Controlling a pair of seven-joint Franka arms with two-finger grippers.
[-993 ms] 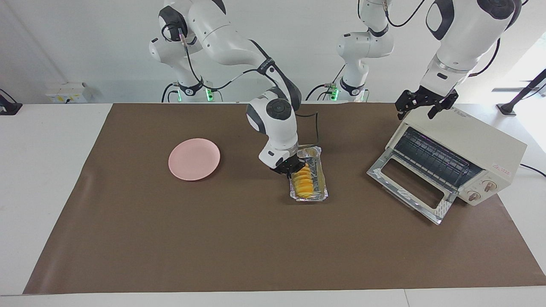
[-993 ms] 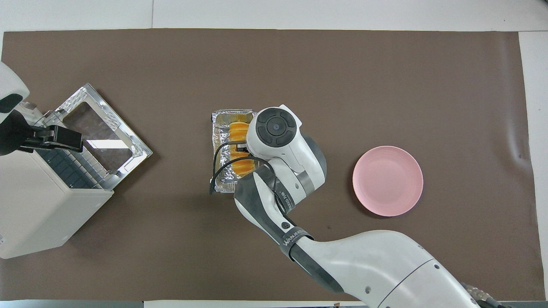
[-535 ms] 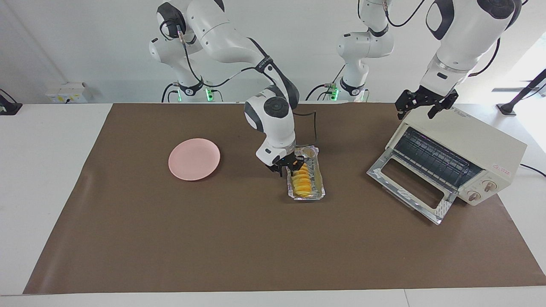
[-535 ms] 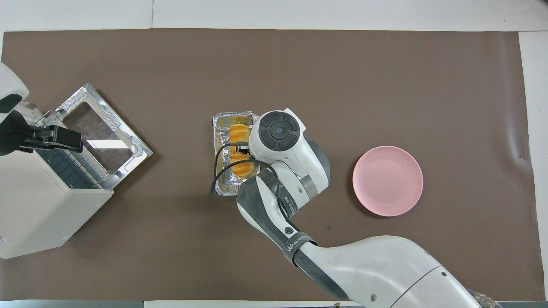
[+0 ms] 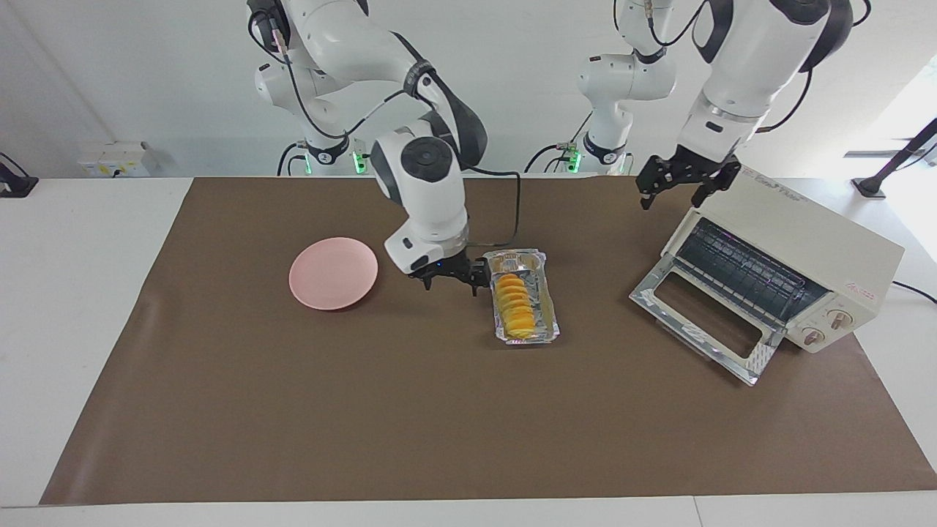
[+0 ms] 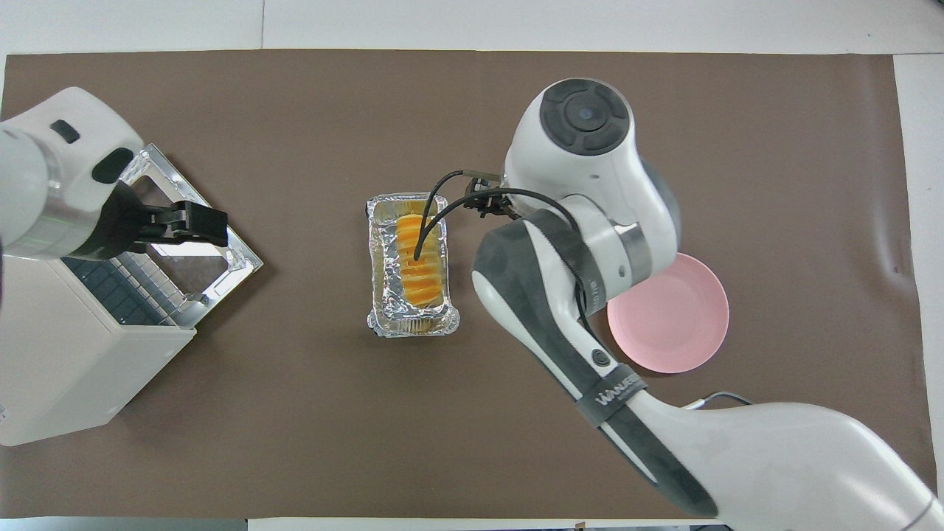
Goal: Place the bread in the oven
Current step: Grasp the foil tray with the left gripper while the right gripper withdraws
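Observation:
The bread (image 5: 514, 306) (image 6: 420, 259), a yellow-orange ridged loaf, lies in a crinkled foil tray (image 5: 545, 322) (image 6: 380, 284) at the middle of the mat. My right gripper (image 5: 452, 282) hangs open and empty well above the mat, beside the tray on the plate's side, apart from the bread. In the overhead view its arm hides most of it. The cream oven (image 5: 798, 252) (image 6: 66, 361) stands at the left arm's end, its glass door (image 5: 703, 322) (image 6: 184, 247) dropped open. My left gripper (image 5: 672, 192) (image 6: 214, 225) is open in the air over the oven's front top corner.
A round pink plate (image 5: 333, 273) (image 6: 675, 328) lies toward the right arm's end, partly covered by the right arm in the overhead view. A black cable from the right arm crosses over the tray. The brown mat (image 5: 366, 410) covers the table.
My right gripper opened off the bread, rose and swung away toward the plate. The bread stays in the foil tray. My left gripper drifted a little toward the table's middle.

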